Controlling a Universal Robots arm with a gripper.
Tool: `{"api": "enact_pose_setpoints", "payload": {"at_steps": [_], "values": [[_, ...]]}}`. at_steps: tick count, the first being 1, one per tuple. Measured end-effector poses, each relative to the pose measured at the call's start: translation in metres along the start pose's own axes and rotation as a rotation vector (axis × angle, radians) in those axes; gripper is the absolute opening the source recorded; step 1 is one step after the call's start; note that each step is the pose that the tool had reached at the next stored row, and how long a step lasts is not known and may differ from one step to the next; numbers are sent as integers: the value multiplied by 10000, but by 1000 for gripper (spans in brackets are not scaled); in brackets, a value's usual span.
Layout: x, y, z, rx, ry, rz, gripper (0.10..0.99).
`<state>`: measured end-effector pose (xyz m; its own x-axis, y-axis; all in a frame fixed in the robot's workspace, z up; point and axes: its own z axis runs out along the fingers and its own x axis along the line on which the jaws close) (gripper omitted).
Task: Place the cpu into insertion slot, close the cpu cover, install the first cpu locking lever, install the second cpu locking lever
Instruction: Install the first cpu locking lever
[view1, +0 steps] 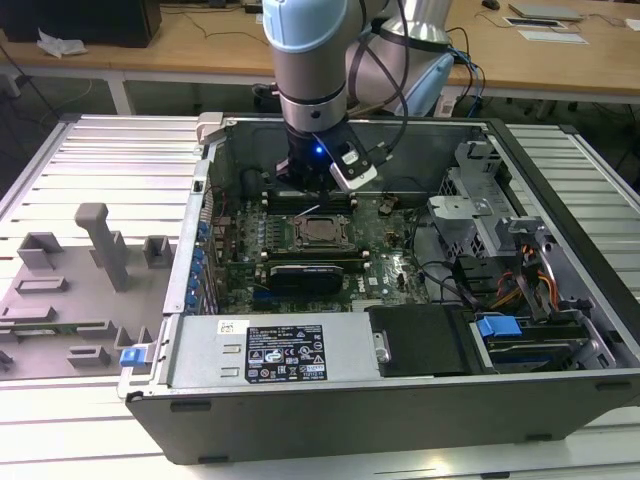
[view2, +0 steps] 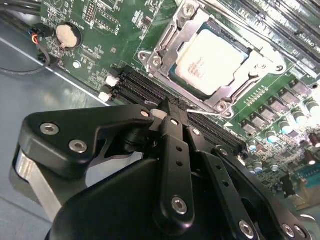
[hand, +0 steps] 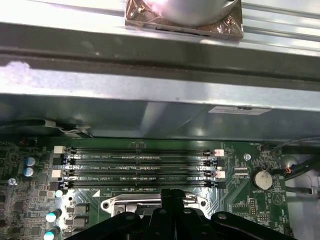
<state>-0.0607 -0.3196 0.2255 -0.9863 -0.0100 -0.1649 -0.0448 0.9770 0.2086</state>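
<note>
The cpu (view2: 210, 55) lies flat in the insertion slot (view1: 320, 232), its dull silver face showing. The cpu cover (view2: 162, 47), a grey metal frame, lies down around it. My gripper (view2: 172, 107) hangs just above the board, beside the socket edge that faces the memory slots, and its black fingers (view2: 175, 145) are pressed together. A thin bright locking lever (view2: 202, 113) runs out from right at the fingertips along that socket edge. I cannot tell if it is touched. In the first wrist view the gripper (hand: 172, 192) sits over the socket's metal edge (hand: 112, 203).
Long black memory slots (hand: 137, 167) run beside the socket, with a coin battery (view2: 69, 36) near them. A black expansion card (view1: 315, 270) lies on the socket's other side. Case walls (view1: 340, 365), a drive cage (view1: 470, 215) and cables (view1: 520, 275) ring the board. Grey fixtures (view1: 105, 245) stand at the exterior view's left.
</note>
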Motion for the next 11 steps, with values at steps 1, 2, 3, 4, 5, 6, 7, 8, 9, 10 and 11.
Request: {"api": "enact_pose_setpoints", "payload": {"at_steps": [1, 2, 3, 4, 5, 6, 7, 8, 9, 10, 11], "values": [[3, -1, 4, 9, -54, -13, 106], [6, 1, 9, 16, -105, -25, 106], [9, 3, 14, 23, -151, -36, 106], [14, 9, 24, 29, -207, -46, 106], [15, 14, 31, 31, -218, -35, 106], [16, 15, 36, 38, -228, -4, 106], [17, 15, 40, 52, -243, 68, 106], [17, 14, 43, 68, -259, 151, 106], [18, 14, 49, 89, -284, 265, 106], [19, 13, 54, 106, -304, 357, 106], [20, 13, 59, 119, -320, 430, 106]]}}
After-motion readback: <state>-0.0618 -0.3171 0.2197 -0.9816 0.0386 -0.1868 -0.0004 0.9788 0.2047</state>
